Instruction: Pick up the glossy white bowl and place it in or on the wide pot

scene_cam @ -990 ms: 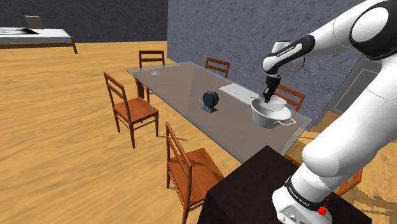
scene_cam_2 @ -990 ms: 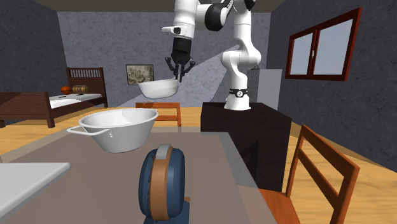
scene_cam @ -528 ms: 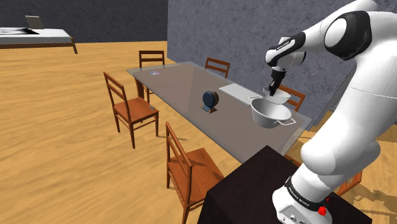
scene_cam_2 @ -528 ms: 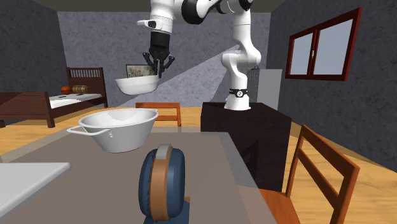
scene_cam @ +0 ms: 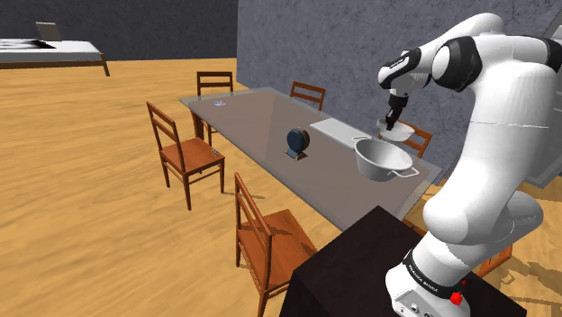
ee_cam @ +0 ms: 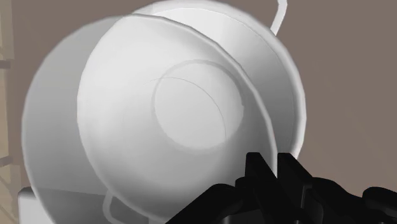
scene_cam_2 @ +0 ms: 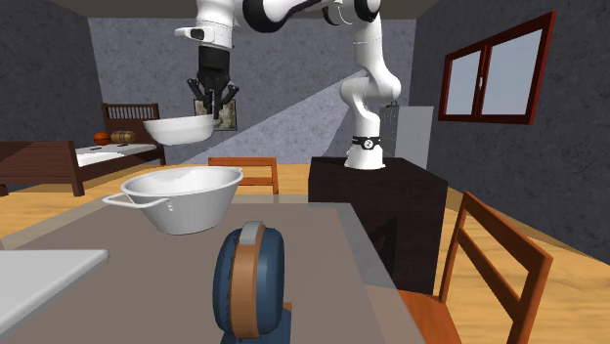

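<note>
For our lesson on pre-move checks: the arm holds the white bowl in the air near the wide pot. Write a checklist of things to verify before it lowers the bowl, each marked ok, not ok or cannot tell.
1. Grip: the gripper is clamped on the rim of the white bowl: ok.
2. Height: the white bowl hangs clear above the rim of the pot: ok.
3. Centring: the white bowl sits squarely over the pot: cannot tell; in the wrist view the pot's rim pokes out on one side.
4. Footing: the pot stands upright on the table: ok.
5. Room: nothing lies in the pot: ok, as far as its inside shows.
6. Neighbours: the blue round object stands apart from the pot: ok.
</note>
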{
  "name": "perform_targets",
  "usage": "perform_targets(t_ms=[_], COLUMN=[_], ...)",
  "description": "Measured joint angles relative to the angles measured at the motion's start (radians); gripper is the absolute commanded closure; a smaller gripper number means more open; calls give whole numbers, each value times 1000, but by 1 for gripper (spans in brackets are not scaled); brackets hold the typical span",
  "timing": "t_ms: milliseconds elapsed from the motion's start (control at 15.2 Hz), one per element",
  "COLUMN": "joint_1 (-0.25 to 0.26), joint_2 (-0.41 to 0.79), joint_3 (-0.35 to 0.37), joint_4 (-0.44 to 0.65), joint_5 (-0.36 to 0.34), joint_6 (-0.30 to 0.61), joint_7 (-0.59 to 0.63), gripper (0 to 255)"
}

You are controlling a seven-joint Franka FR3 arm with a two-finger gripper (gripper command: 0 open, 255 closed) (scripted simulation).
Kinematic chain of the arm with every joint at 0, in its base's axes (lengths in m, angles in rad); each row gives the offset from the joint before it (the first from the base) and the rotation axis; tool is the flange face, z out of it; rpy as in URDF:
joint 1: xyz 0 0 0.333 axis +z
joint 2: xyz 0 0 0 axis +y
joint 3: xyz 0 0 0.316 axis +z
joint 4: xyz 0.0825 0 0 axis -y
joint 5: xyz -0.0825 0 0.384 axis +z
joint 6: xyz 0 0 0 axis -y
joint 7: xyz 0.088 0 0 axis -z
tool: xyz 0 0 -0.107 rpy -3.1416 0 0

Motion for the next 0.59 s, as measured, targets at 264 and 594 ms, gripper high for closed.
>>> perform_targets(t_ms=[264, 594], joint_1=[-6, -10], joint_2=[23, 51], joint_3=[4, 10], joint_4=[-23, -54], joint_5=[9, 20], joint_6=[44, 102], joint_7=[-5, -5], gripper=[255, 255])
